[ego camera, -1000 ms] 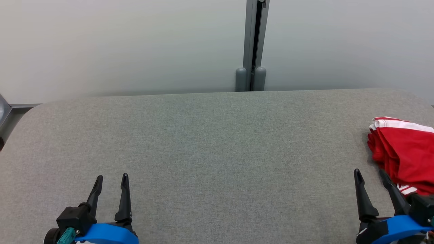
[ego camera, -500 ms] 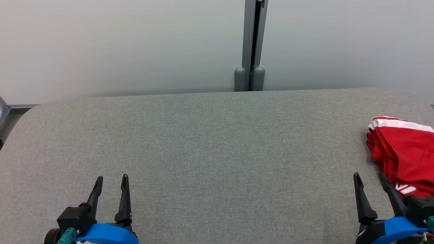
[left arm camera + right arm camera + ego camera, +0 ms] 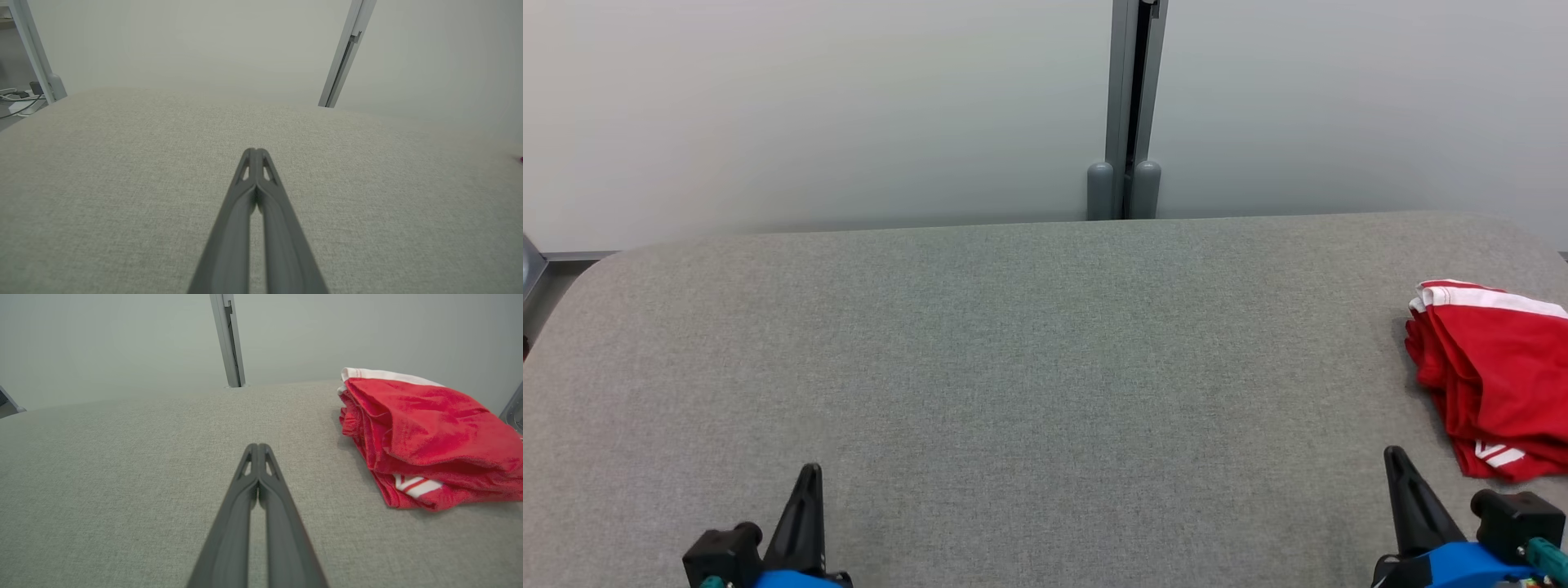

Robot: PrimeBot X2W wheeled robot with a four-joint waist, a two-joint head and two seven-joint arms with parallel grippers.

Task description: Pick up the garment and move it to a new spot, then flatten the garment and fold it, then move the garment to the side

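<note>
1. Red garment (image 3: 1494, 384), white-trimmed, lies folded at the grey table's (image 3: 1013, 367) right end; the head view's edge crops it.
2. Left gripper (image 3: 255, 152): fingers pressed together, empty.
3. Right gripper (image 3: 258, 446): likewise pressed together, near the garment, not touching.

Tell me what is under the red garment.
The red garment rests on the grey padded table, near its right end. Grey fabric shows around its visible edges. A white-striped lower layer peeks out at the near edge; anything beneath the folds is covered.
</note>
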